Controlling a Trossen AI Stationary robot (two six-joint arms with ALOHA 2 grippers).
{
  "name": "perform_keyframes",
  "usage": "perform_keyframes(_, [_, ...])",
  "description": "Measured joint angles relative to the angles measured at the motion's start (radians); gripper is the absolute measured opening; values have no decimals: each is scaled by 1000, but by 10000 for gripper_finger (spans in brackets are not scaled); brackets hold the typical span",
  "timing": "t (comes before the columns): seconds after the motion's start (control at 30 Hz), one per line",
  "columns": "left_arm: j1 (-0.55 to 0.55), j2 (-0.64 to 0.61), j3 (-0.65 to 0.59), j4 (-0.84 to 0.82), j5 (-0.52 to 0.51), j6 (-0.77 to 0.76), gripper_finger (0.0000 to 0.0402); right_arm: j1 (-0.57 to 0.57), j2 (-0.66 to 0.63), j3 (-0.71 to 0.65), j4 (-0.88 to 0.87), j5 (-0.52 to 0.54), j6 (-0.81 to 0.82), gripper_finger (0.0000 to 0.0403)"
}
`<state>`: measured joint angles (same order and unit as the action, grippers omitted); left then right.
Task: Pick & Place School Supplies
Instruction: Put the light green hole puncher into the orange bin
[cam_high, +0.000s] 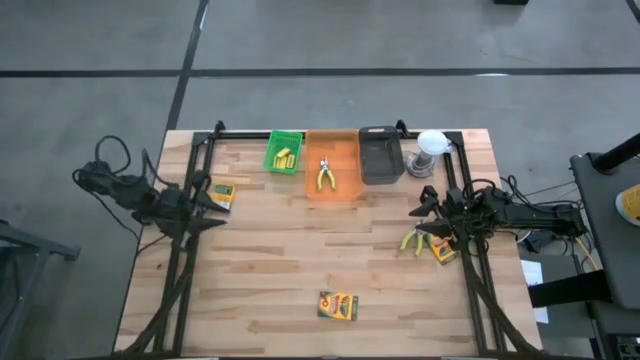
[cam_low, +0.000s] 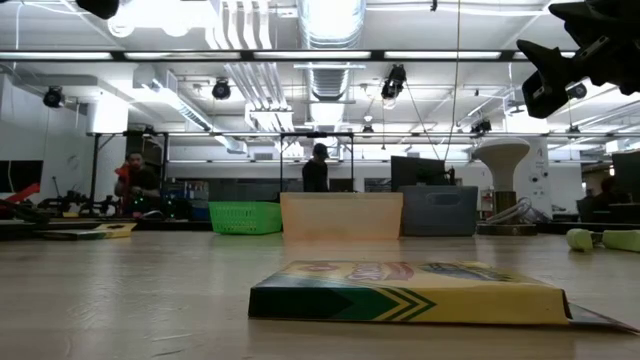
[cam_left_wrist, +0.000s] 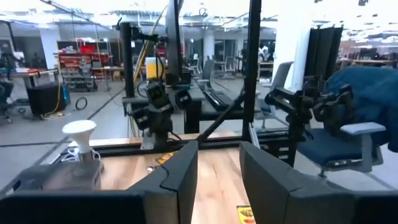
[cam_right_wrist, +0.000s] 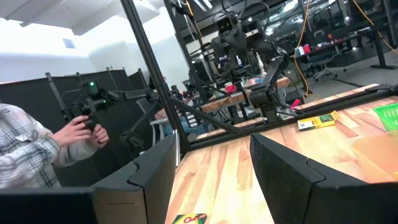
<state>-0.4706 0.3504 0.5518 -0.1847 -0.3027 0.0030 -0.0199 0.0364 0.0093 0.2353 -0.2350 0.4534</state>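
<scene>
One crayon box (cam_high: 338, 305) lies flat near the table's front edge, close in the low view (cam_low: 410, 290). A second box (cam_high: 221, 193) lies beside my left gripper (cam_high: 212, 205). A third box (cam_high: 443, 250) and yellow-handled pliers (cam_high: 412, 240) lie just below my right gripper (cam_high: 422, 215). Yellow blocks (cam_high: 285, 155) sit in the green tray (cam_high: 272, 163), and another pair of pliers (cam_high: 324, 174) lies in the orange tray (cam_high: 345, 190). Both grippers hang open above the table with nothing between their fingers, the left (cam_left_wrist: 219, 149) and the right (cam_right_wrist: 214, 143) facing each other across it.
A black tray (cam_high: 380, 155) and a white round object (cam_high: 430, 150) stand at the far edge, right of the orange tray. Dark frame rails run along both table sides. Beyond the table a person's hands (cam_right_wrist: 81, 127) hold a device. Bare wood lies mid-table.
</scene>
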Motion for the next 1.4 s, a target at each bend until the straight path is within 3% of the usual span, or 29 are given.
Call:
perform_keyframes(0.17, [0,7,-3,12,8,-64,124,0,0,0,0,0,0,201])
perform_keyframes(0.43, [0,55,-3,9,-52,-66,124,0,0,0,0,0,0,201])
perform_keyframes(1.4, [0,63,-3,11,-54,-63,124,0,0,0,6,0,0,201])
